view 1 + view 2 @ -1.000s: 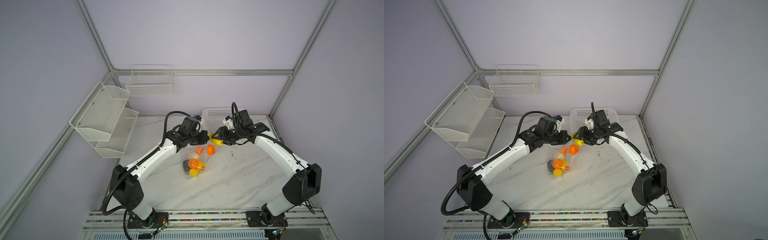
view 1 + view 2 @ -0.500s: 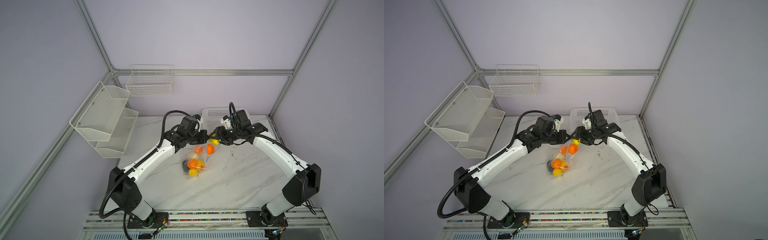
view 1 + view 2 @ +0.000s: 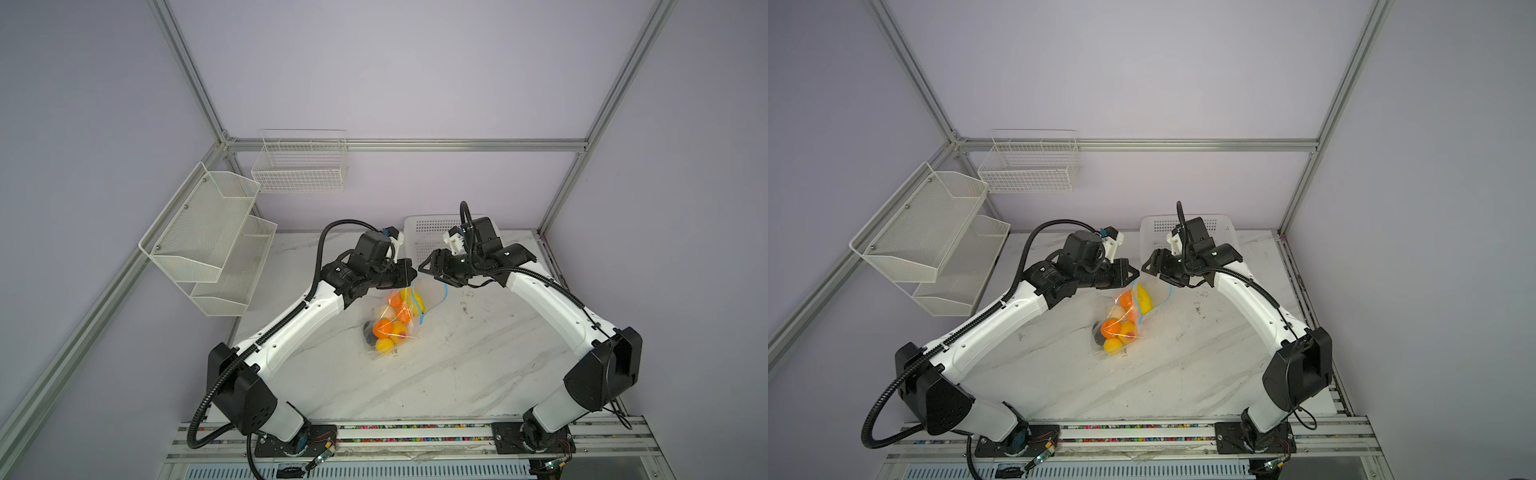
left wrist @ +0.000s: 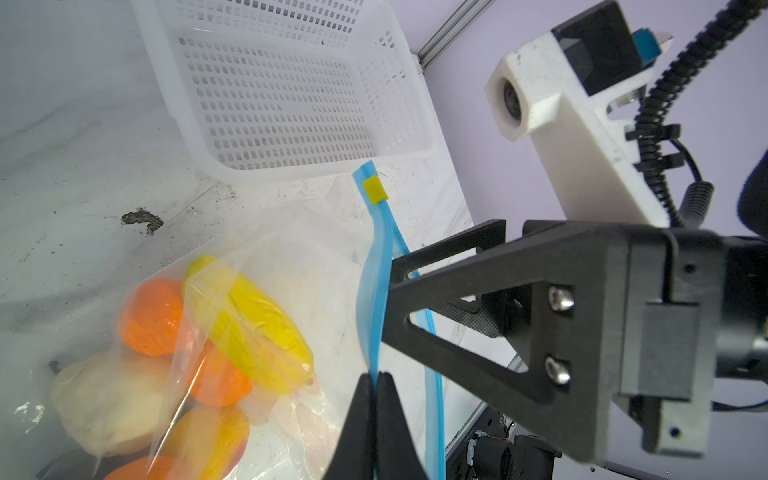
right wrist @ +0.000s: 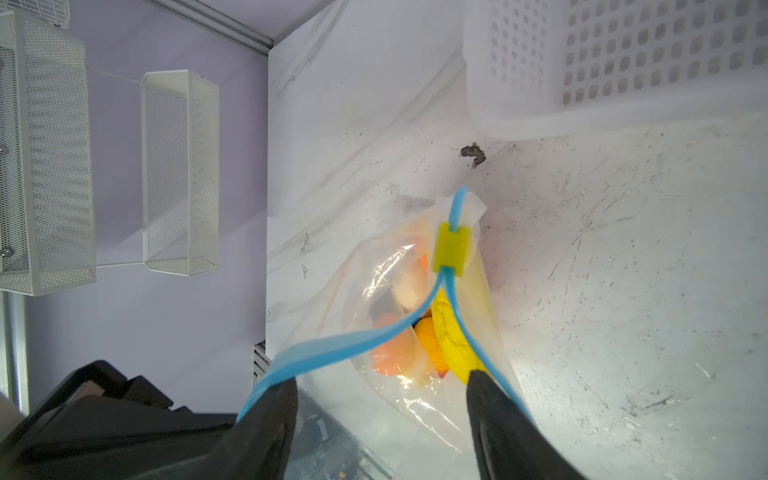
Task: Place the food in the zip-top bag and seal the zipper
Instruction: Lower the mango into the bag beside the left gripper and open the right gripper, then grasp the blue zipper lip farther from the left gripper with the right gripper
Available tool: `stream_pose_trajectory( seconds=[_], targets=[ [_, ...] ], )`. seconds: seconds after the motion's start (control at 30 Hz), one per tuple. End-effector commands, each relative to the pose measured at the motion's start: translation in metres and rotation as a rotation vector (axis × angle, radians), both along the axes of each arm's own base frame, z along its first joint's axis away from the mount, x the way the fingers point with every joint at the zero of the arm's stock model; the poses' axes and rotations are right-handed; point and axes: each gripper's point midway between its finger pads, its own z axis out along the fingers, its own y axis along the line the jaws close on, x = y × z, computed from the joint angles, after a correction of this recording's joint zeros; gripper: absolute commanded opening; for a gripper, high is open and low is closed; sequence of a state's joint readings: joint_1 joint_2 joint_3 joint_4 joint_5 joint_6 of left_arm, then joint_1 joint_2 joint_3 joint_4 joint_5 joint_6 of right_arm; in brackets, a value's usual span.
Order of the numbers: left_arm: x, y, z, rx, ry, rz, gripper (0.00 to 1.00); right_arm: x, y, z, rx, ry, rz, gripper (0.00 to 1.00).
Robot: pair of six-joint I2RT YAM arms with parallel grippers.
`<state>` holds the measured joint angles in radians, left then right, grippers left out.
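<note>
The left pincer (image 4: 376, 378) grips the zip-top bag's (image 3: 394, 322) blue zipper (image 4: 374, 291), holding the mouth up while the bag, full of toy food (image 4: 249, 316), rests on the worktop (image 3: 457, 365). The right pincer (image 5: 380, 378) stands released, astride the parted strips.

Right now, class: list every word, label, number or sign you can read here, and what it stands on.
No text reads clearly.
White marking on the left arm's black joint: too small to read.

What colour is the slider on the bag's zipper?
Yellow slider on a light-blue zipper; clearest in the right wrist view.
</note>
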<state>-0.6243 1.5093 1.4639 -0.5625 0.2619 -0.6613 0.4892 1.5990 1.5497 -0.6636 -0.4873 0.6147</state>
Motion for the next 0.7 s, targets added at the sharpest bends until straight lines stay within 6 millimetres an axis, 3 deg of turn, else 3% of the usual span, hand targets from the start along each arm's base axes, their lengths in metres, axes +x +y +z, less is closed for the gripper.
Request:
stream_pose_trajectory(
  seconds=[0.0, 0.23, 0.4, 0.53, 0.67],
  targets=[
    [0.0, -0.002, 0.021, -0.029, -0.057, -0.016, 0.0, 0.009, -0.002, 0.012, -0.034, -0.061, -0.01, 0.69],
    [0.003, 0.002, 0.009, -0.01, -0.037, 0.003, 0.0, 0.013, -0.017, 0.041, -0.089, -0.173, -0.045, 0.76],
    [0.005, 0.002, 0.008, -0.005, -0.028, 0.001, 0.0, 0.011, -0.036, 0.051, -0.168, -0.222, -0.083, 0.76],
    [0.005, 0.003, 0.01, -0.002, -0.03, 0.003, 0.0, -0.003, -0.054, 0.032, -0.224, -0.205, -0.116, 0.73],
    [0.004, 0.004, 0.008, 0.001, -0.024, 0.003, 0.0, -0.022, -0.048, 0.006, -0.196, -0.113, -0.063, 0.7]
  ],
)
